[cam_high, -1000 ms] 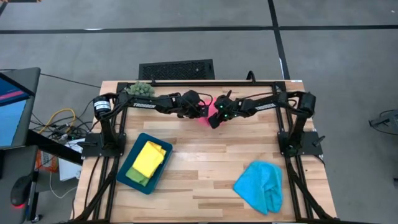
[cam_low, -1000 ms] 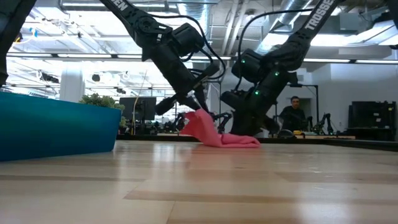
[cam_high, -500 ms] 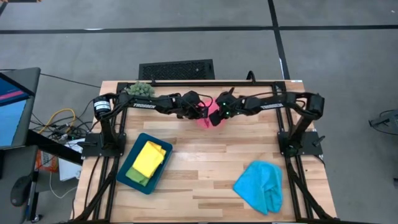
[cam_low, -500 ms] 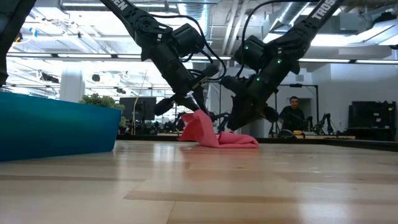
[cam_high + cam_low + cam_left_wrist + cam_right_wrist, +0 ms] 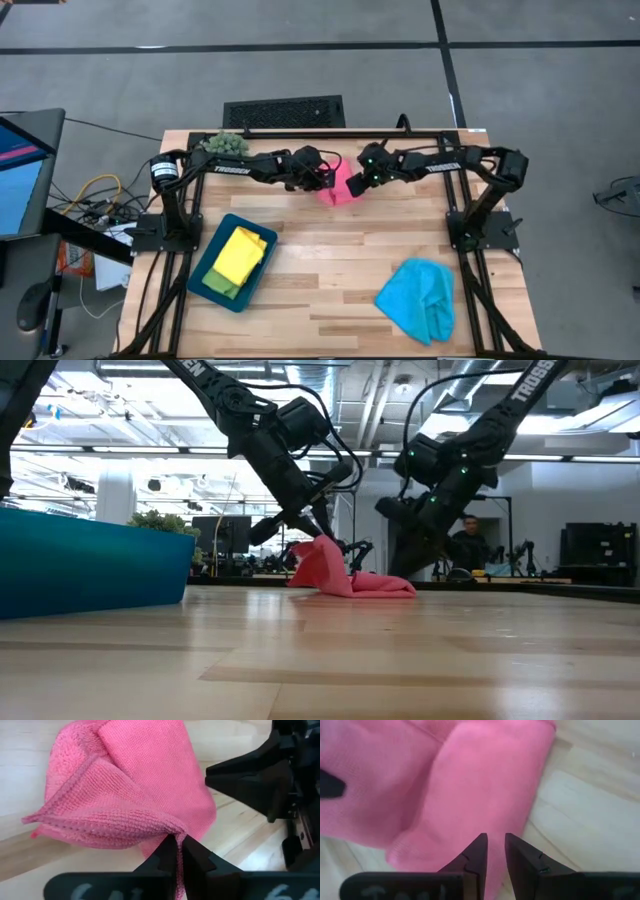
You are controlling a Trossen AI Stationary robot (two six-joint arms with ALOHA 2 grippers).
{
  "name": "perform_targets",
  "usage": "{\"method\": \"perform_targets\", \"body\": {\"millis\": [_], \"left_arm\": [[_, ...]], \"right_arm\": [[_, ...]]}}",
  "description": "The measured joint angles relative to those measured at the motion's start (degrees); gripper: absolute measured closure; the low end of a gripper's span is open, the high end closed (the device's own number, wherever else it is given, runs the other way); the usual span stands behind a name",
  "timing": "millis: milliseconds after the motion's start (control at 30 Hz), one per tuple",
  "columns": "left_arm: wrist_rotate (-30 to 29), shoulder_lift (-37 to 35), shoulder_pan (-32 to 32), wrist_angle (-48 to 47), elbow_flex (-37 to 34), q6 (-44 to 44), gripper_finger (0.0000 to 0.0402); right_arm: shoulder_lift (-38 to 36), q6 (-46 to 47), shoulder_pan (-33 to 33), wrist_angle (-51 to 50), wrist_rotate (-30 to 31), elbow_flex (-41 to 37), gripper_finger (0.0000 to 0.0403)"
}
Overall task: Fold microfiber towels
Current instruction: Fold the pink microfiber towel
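Light wooden plank desk (image 5: pixel 330 270) seen on grey floor (image 5: pixel 300 70). Dark teal rectangular rigid tray (image 5: pixel 205 268) placed on desk's left side. Small spiky green plant ball (image 5: pixel 226 144) set at desk's far left corner. Black slatted floor vent (image 5: pixel 284 111) located behind desk. Yellow and dark cables (image 5: pixel 95 195) bundled left of desk. Seated person (image 5: pixel 470 545) visible in room background, low view.

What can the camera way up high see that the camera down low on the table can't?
Only from up high: the blue towel and the yellow towel lying in the tray.

Only from down low: the room behind the table, with a person in it.

Both: the pink towel, the left claw shut on its edge, and the right claw beside it.
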Motion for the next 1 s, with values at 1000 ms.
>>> {"method": "perform_targets", "body": {"millis": [1000], "left_arm": [[1.2, 4.8, -0.2, 6.1, 1.3, -6.3, 0.0401]], "right_arm": [[4.5, 0.8, 3.5, 8.4, -1.4, -1.4, 0.0311]]}}
